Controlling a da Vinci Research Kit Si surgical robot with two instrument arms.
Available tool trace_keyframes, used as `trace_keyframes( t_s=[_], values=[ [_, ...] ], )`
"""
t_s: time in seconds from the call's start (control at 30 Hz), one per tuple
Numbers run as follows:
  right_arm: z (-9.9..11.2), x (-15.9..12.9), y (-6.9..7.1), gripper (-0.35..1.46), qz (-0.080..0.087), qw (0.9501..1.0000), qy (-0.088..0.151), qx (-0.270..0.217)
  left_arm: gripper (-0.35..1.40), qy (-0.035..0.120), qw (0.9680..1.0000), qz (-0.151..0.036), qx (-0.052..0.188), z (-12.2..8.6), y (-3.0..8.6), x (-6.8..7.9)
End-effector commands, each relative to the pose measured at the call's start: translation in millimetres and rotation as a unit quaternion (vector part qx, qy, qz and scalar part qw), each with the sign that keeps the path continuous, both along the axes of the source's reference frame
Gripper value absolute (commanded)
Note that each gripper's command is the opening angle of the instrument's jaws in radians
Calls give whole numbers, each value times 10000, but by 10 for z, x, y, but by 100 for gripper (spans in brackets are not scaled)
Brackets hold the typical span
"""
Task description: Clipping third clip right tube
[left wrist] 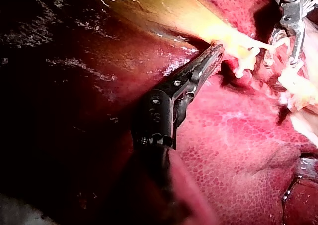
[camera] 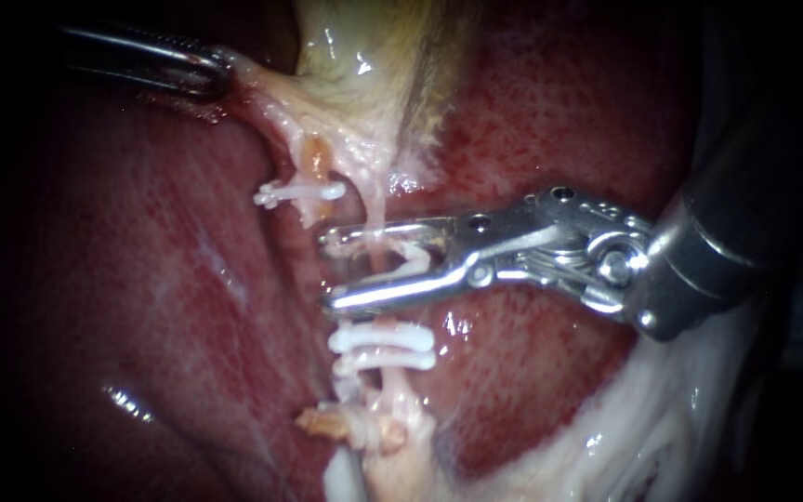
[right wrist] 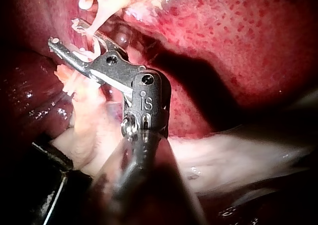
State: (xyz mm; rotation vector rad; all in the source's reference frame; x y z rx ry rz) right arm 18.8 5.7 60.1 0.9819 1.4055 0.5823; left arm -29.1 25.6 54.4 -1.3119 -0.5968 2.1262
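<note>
My right instrument [camera: 329, 268] comes in from the right, its two jaws set wide apart above and below the pale right tube [camera: 375, 209]. A white clip [camera: 411, 260] sits held between the jaws, around that tube. Two white clips [camera: 383, 346] lie shut across the same tube just below. The right wrist view shows these jaws [right wrist: 64, 32] straddling the pale strand. My left instrument [camera: 206, 74], at the upper left, is shut on a fold of gallbladder tissue [camera: 253, 84] and holds it taut; in the left wrist view its jaws [left wrist: 216, 48] pinch the same yellowish tissue.
Another white clip [camera: 299, 193] crosses the left tube [camera: 313, 158]. Dark red liver [camera: 141, 279] lies on both sides of the tubes. The yellowish gallbladder [camera: 364, 56] hangs above. White fatty tissue [camera: 662, 437] spreads under my right instrument's shaft.
</note>
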Motion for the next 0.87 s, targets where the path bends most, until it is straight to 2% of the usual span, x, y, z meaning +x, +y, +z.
trace_keyframes(
  t_s=[0.03, 0.1, 0.17, 0.3, 0.47, 0.8, 0.83, 0.87],
  values=[
    [0, 1, 0, -2, -9, 10000, -6, 45, -35, -2, 10000, 2, 1, 0, 0, 0],
    [0, 1, 0, -23, -22, 9999, -13, 102, -35, -2, 10000, 2, 1, 0, 0, 0],
    [0, 1, 0, -35, -47, 9998, -21, 187, -35, -2, 10000, 2, 1, 0, 0, 0],
    [0, 2, 0, -35, -64, 9997, -78, 234, -35, -2, 10000, 2, 1, 0, 0, 0],
    [0, 2, 0, -35, -116, 9993, -294, 218, -35, -2, 10000, 1, 1, 0, 0, 0],
    [1, 2, -1, -35, -104, 9993, -303, 212, -35, -2, 10000, 2, 1, 1, 1, 0],
    [1, 2, -1, -35, -141, 9993, -280, 215, -35, -2, 10000, 2, 1, 1, 1, 0],
    [2, 2, 0, -28, -153, 9993, -272, 215, -35, -2, 10000, 1, 1, 2, 1, 0]
  ],
)
